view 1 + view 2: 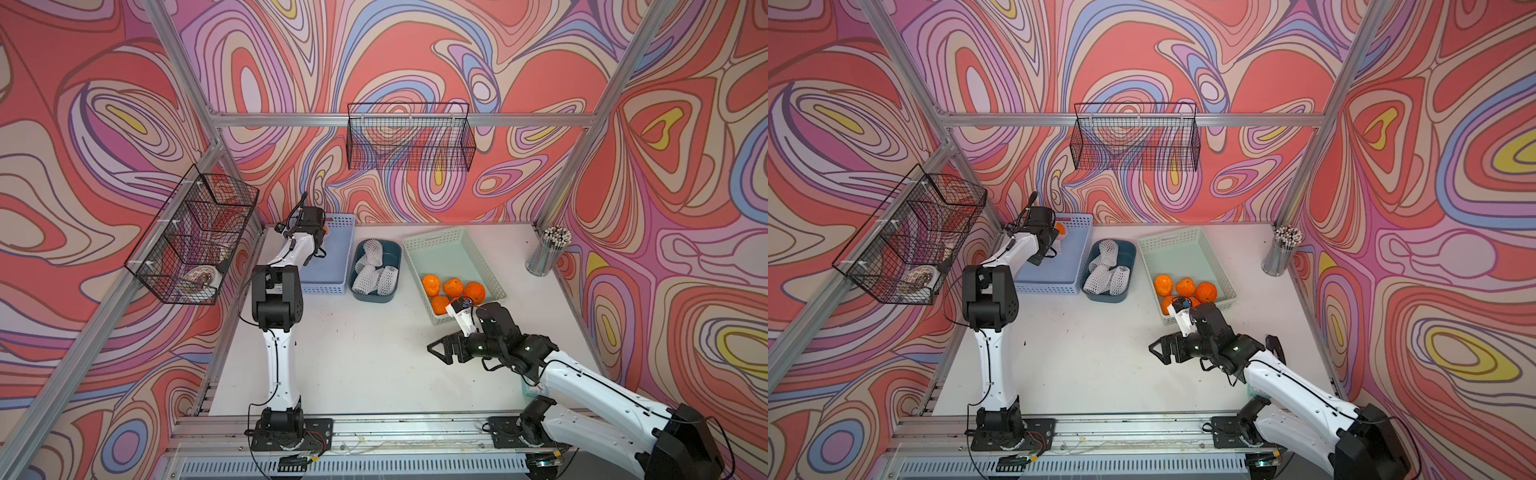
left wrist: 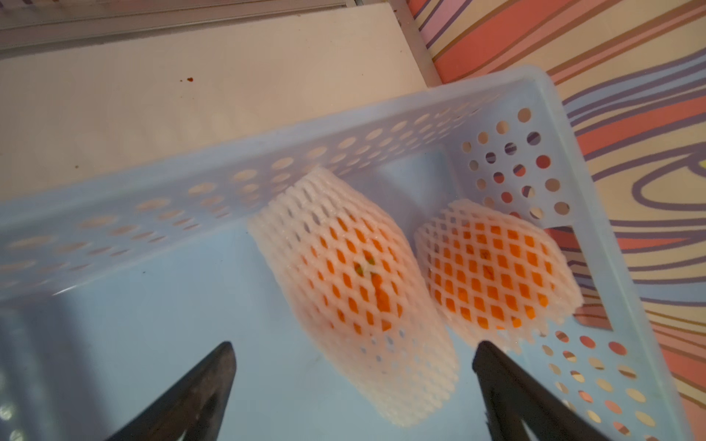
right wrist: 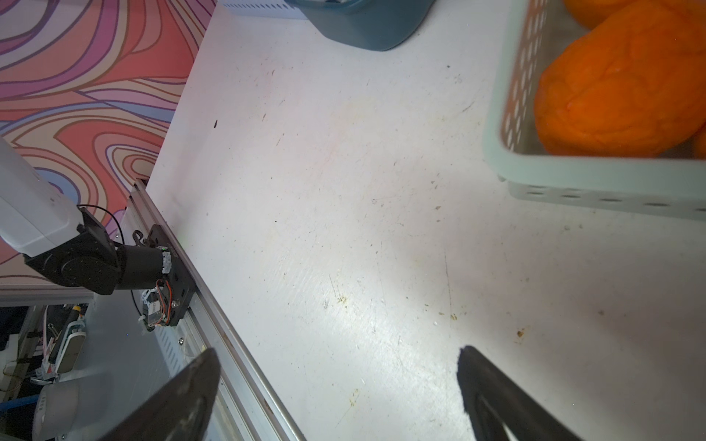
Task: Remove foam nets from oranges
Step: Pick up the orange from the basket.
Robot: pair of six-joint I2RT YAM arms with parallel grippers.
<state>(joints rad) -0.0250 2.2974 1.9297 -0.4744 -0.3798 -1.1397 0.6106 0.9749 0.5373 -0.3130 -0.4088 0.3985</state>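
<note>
Two oranges lie side by side, one [image 2: 359,275] and the other [image 2: 493,267], in a corner of the pale blue basket [image 1: 332,286], each wrapped in a white foam net. My left gripper [image 2: 355,349] hovers open just over the nearer one, its loose net end lying between the fingers, untouched. In both top views the left gripper [image 1: 316,253] hides most of them; one orange [image 1: 1061,228] peeks out. Several bare oranges [image 1: 453,286] sit in the mint basket [image 1: 436,237]. Empty foam nets [image 1: 374,266] fill the dark teal bin. My right gripper [image 1: 436,353] is open over bare table by the mint basket's near corner.
A black wire basket [image 1: 409,137] hangs on the back wall and another [image 1: 191,241] on the left frame. A cup of sticks [image 1: 546,253] stands at the back right. The mint basket's wall [image 3: 596,183] and a bare orange [image 3: 619,88] lie close to the right gripper [image 3: 336,355].
</note>
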